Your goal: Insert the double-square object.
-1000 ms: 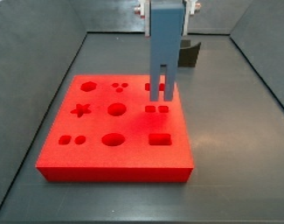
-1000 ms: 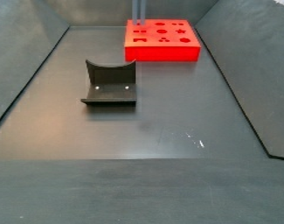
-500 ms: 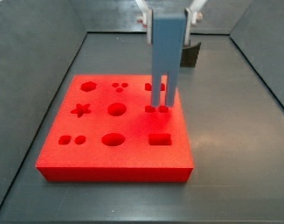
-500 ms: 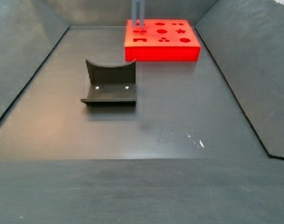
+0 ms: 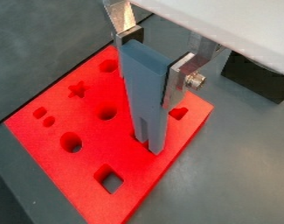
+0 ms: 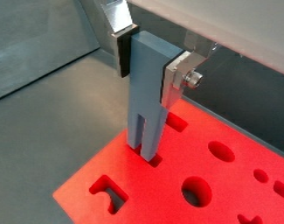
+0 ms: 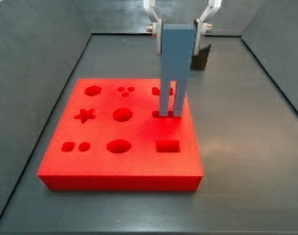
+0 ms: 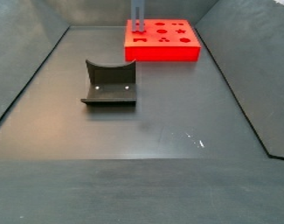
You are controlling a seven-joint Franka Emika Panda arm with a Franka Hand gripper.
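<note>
The double-square object (image 7: 174, 60) is a tall grey-blue block. It stands upright over the red board (image 7: 126, 151), and its two prong ends sit at the pair of small square holes on the board's right side. My gripper (image 7: 176, 27) is shut on its upper end. Both wrist views show the silver fingers (image 5: 185, 70) (image 6: 179, 74) clamped on the block (image 5: 147, 96) (image 6: 148, 96), with the prongs meeting the board (image 5: 62, 122) (image 6: 144, 188). In a side view the block (image 8: 137, 22) is a thin sliver at the far board (image 8: 168, 51).
The board has several other cutouts: a star (image 7: 85, 116), circles, a rectangle (image 7: 169, 145). The fixture (image 8: 109, 83) stands on the dark floor apart from the board, and shows behind it in a side view (image 7: 200, 57). Grey walls enclose the floor.
My gripper has lowered the double-square object straight down. Its prong ends were above the board and now reach the pair of square holes.
</note>
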